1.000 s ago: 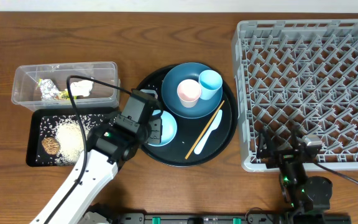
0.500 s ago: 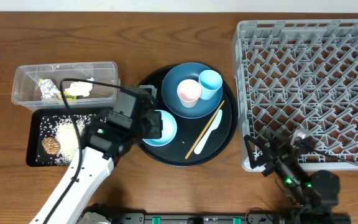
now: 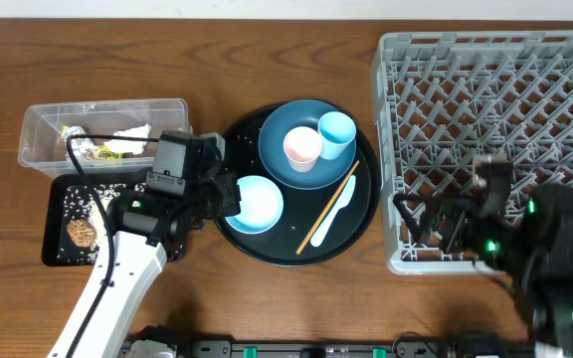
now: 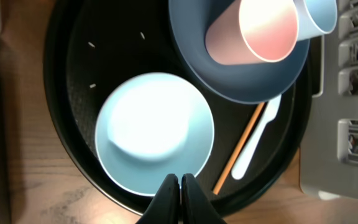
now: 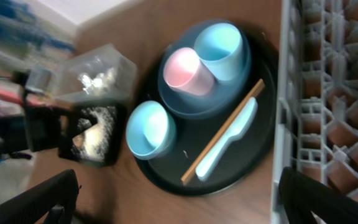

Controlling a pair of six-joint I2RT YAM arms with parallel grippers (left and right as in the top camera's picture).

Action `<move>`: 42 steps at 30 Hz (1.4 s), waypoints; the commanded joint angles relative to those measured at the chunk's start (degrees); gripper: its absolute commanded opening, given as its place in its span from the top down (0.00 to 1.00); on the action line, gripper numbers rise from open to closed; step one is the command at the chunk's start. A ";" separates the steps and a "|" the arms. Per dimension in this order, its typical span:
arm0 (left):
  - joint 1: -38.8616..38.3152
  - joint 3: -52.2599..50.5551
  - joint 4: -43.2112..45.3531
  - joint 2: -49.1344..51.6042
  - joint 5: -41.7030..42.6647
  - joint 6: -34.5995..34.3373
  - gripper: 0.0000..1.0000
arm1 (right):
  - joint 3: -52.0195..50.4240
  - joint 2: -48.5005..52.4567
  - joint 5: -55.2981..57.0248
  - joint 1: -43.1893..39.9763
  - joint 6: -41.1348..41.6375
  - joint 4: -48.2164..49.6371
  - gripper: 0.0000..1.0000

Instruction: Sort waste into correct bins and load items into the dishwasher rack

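My left gripper [image 4: 180, 185] is shut with nothing in it, its tips just over the near rim of the pale bowl [image 4: 154, 132]. From overhead it [image 3: 227, 195] sits at the left edge of the bowl [image 3: 259, 202]. The dark blue dish [image 3: 288, 121] holds the pink cup [image 3: 302, 149] and light blue cup [image 3: 337, 131]. Chopstick [image 3: 330, 202] and white knife [image 3: 339, 211] lie beside them. My right gripper [image 3: 428, 227] stands open at the front left corner of the dishwasher rack [image 3: 495, 119]. The clear tub [image 3: 43, 134] holds wrapper [image 3: 83, 149] and tissue [image 3: 129, 134].
A round black tray [image 3: 361, 224] carries the dishes, with a few loose rice grains [image 4: 92, 43] on it. The flat black tray [image 3: 56, 204] holds rice and a brown lump [image 3: 82, 231]. Bare wood lies between round tray and rack.
My left gripper has turned a little, uncovering more of the bowl. The right arm has risen higher over the rack's front left corner.
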 commanded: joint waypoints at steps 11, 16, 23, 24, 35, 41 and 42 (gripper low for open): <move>0.17 1.09 16.44 0.85 16.79 3.04 0.93 | 6.45 16.83 1.64 0.37 -10.93 -5.40 0.01; 0.07 1.09 24.52 5.16 16.96 -0.22 0.94 | 6.45 19.28 2.58 0.35 -11.50 -6.60 0.01; 0.07 1.09 36.48 17.16 16.79 -7.74 0.49 | 6.45 19.69 8.81 0.37 -11.47 -8.09 0.01; 0.04 1.09 37.66 18.29 16.81 -8.48 0.40 | 6.45 19.69 9.25 0.37 -11.50 -8.44 0.01; -5.44 1.09 39.69 24.15 6.80 -8.57 0.37 | 6.45 19.69 14.10 0.37 -11.50 -10.16 0.01; -9.01 1.07 36.04 24.39 -4.44 -8.50 0.37 | 6.40 19.69 14.10 0.37 -11.50 -10.38 0.01; -9.33 1.07 36.00 24.48 -5.22 -8.50 0.37 | 6.40 19.69 14.10 0.37 -11.50 -10.51 0.01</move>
